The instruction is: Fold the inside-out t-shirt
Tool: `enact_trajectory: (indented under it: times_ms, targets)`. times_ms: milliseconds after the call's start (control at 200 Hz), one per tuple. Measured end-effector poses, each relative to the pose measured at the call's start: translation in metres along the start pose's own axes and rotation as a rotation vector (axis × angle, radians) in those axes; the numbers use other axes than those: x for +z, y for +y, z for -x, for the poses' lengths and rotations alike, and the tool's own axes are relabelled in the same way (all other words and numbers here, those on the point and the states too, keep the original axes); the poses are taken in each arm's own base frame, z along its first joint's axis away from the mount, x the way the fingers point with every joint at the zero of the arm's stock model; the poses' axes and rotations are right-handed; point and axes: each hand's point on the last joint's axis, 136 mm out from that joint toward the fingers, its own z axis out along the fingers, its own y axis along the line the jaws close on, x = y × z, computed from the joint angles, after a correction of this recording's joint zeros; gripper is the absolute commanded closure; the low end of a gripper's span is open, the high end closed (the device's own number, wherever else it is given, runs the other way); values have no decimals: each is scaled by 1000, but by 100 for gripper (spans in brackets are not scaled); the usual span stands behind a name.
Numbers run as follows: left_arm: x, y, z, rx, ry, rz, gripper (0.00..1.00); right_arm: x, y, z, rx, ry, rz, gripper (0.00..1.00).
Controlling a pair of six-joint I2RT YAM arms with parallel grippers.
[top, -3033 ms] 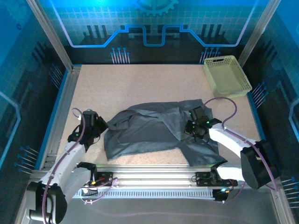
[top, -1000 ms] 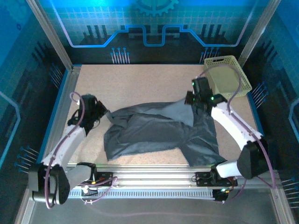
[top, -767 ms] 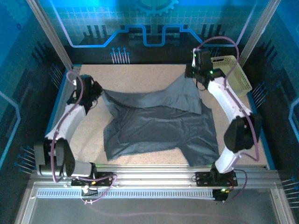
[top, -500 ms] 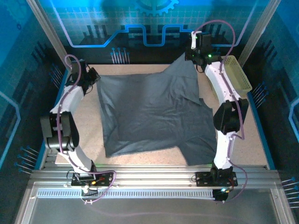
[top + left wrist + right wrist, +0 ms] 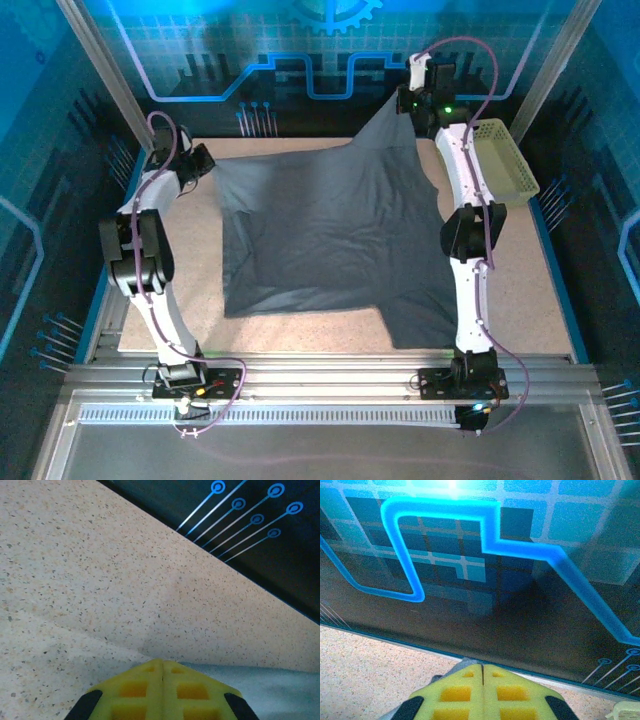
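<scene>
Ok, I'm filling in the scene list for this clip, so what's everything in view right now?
t-shirt: one, dark grey, spread over the middle of the table, its two far corners pulled out
basket: one, pale yellow-green, far right corner of the table, partly behind the right arm
table: one, speckled beige, under everything
back wall: one, dark with glowing blue lines, behind the table
left claw: one, yellow fingertips, shut on the t-shirt's far left corner
right claw: one, yellow fingertips, shut on the t-shirt's far right corner, raised near the back wall
</scene>
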Motion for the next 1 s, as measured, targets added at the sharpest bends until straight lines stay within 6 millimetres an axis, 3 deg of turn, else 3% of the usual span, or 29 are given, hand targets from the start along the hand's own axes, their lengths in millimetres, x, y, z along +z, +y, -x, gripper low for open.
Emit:
enact_trajectory:
  times_ms: [195, 355, 580, 795, 1000]
  targets:
    - [-20, -9, 18, -4, -50, -23, 100, -22, -3, 25, 8, -47, -10, 100]
    - [-72, -41, 41, 18, -158, -111, 100, -74, -1, 70, 9, -124, -23, 100]
    - [-163, -77, 51, 48, -313, -226, 100, -180, 9, 128, 26, -260, -30, 100]
    - [-258, -109, 63, 75, -473, -317, 100, -278, 21, 156, 22, -376, -29, 100]
    - [-364, -135, 60, 124, -649, -400, 100, -397, 35, 182, 4, -554, -37, 100]
